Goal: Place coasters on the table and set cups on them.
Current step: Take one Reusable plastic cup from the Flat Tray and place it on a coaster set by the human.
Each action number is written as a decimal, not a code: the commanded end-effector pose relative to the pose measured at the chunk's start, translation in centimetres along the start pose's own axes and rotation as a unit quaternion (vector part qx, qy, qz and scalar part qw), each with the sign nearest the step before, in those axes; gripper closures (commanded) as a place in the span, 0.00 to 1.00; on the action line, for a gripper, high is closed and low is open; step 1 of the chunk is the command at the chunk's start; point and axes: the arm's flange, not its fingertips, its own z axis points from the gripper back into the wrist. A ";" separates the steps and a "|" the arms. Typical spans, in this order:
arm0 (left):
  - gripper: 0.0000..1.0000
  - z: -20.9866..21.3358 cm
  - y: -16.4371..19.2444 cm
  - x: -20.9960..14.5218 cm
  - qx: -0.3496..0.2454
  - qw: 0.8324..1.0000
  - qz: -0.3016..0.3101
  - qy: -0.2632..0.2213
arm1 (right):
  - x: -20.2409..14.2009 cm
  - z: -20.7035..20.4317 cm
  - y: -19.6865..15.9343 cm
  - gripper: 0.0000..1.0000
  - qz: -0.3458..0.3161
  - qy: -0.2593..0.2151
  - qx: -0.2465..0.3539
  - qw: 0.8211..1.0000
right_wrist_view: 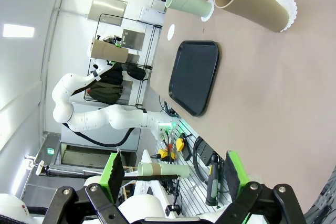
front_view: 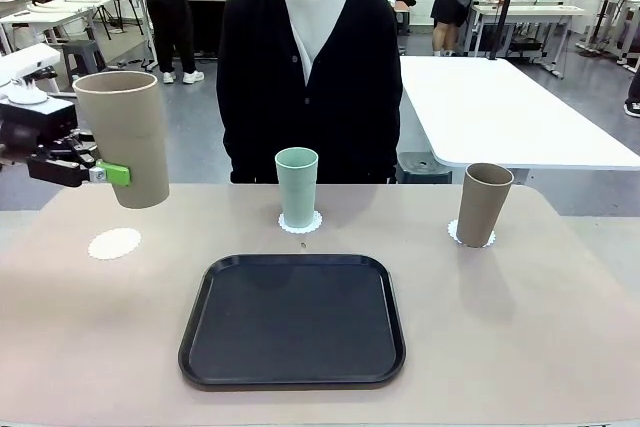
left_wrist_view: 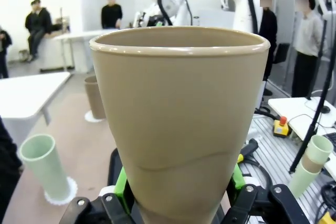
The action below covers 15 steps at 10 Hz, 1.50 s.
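Observation:
My left gripper point(front_view: 100, 172) is shut on a tan cup point(front_view: 122, 137), held upright in the air above an empty white coaster point(front_view: 114, 243) at the table's point(front_view: 550, 327) left. In the left wrist view the same tan cup point(left_wrist_view: 178, 129) stands between the green pads point(left_wrist_view: 123, 187). A mint cup point(front_view: 296, 187) stands on the middle coaster point(front_view: 300, 223). A second tan cup point(front_view: 484, 204) stands on the right coaster point(front_view: 470, 238). My right gripper point(right_wrist_view: 173, 177) is open and holds nothing, well off the table's edge.
A black tray point(front_view: 292, 320) lies bare at the front middle of the table. A person in a dark cardigan point(front_view: 310, 77) stands at the far side. A white table point(front_view: 500, 107) stands behind on the right.

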 end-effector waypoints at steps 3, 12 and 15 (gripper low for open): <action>0.74 -0.4 0.1 -0.1 -0.011 1.000 -0.017 -0.005 | -0.2 0.1 0.1 0.00 0.000 0.005 -0.003 1.000; 0.17 18.5 8.0 -4.5 0.072 0.993 -0.089 -0.018 | -0.2 0.1 0.1 0.00 0.000 0.005 -0.003 1.000; 0.17 20.8 9.2 -7.5 0.100 0.992 -0.067 -0.038 | -0.2 0.1 0.1 0.00 0.000 0.005 -0.003 1.000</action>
